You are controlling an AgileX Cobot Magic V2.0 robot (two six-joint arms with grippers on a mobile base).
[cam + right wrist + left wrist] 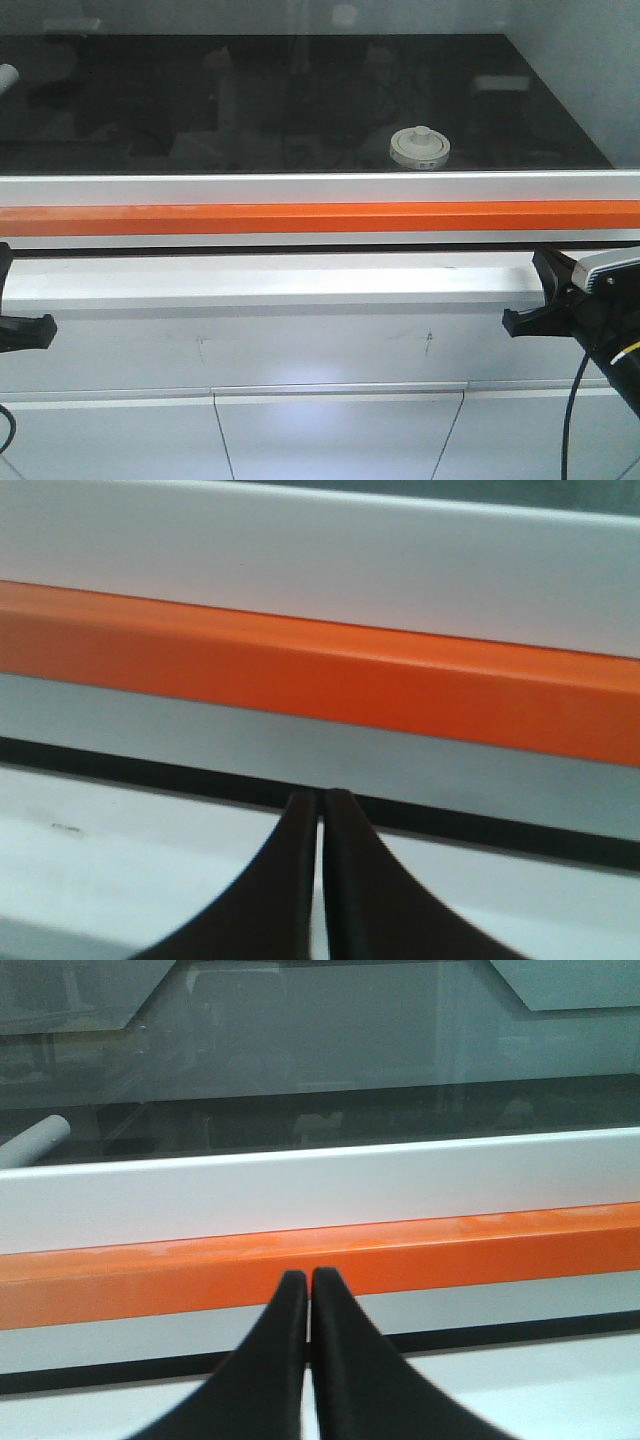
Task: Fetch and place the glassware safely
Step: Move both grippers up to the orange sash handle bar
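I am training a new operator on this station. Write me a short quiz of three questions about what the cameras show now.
1. True or false: the left gripper holds the jar.
2. The jar stands on the black surface. Where is it relative to the orange bar? A) on the far side B) on the robot's side C) on top of it
3. In what state is the right gripper?

Key: 1 false, it is shut and empty; 2 A; 3 shut, holding nothing.

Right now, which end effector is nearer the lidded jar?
The right end effector; the jar stands right of centre behind the orange rail, farther from the left end effector.
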